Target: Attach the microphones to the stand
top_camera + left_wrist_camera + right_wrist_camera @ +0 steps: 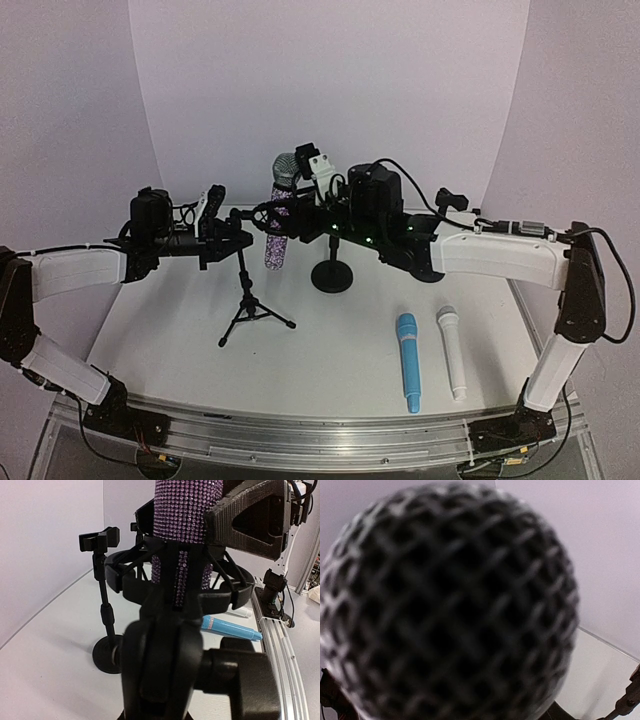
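The glittery purple microphone (277, 235) stands upright, its body passing through the black shock-mount ring (235, 587) on top of the tripod stand (252, 312). My right gripper (300, 200) is opening at its upper body; one dark finger (250, 515) is close to the glitter (182, 510). The silver mesh head (450, 605) fills the right wrist view. My left gripper (232, 238) is shut on the tripod stand's swivel joint (170, 670), which hides its fingers. The light blue microphone (408, 360) and the white microphone (452, 350) lie side by side on the table at front right.
A second black stand with a round base (332, 275) stands just right of the tripod; its clip (100, 540) is empty. Another small black clip (452, 198) shows behind my right arm. The aluminium rail (320, 440) runs along the near edge.
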Robot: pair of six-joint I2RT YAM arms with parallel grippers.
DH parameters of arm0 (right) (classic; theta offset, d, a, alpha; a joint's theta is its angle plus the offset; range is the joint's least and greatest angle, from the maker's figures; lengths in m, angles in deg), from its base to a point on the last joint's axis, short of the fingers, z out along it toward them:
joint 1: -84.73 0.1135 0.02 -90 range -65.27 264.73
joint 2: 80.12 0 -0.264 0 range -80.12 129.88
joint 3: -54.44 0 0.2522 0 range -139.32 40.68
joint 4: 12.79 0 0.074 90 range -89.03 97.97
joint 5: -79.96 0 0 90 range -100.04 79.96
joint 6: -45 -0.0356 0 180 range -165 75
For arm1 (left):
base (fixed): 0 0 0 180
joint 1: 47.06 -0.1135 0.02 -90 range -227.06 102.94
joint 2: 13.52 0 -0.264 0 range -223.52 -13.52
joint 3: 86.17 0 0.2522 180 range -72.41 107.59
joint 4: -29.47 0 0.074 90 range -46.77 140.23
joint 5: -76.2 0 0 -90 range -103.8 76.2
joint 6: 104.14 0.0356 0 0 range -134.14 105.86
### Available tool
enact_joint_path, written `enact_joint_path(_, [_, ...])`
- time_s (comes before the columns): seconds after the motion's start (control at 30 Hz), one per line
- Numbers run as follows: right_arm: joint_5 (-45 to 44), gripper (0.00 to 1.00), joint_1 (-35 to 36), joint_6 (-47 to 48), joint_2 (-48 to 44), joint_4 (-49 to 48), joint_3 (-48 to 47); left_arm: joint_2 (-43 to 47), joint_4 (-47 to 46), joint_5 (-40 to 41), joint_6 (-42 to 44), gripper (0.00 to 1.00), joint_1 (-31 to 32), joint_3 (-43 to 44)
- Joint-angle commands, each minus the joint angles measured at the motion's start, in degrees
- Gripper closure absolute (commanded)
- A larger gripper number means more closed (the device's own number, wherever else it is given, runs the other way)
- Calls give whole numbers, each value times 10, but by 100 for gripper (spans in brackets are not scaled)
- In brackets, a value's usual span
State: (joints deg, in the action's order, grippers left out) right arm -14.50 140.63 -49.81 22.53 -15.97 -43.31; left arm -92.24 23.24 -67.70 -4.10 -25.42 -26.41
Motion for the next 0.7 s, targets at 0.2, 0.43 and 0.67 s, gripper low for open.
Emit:
enact_joint_path(0.2, [22, 13, 1, 29, -39, 94, -51, 7, 3, -11, -15, 100, -11, 6])
enact_joint_path(0.43, [21, 9, 1, 38, -72, 115, -52, -4, 2, -10, 0, 100, -24, 23])
enact_joint_path(0.67, [-2, 8, 1, 64, -116, 120, -29, -27, 16, -18, 58, 100, -54, 62])
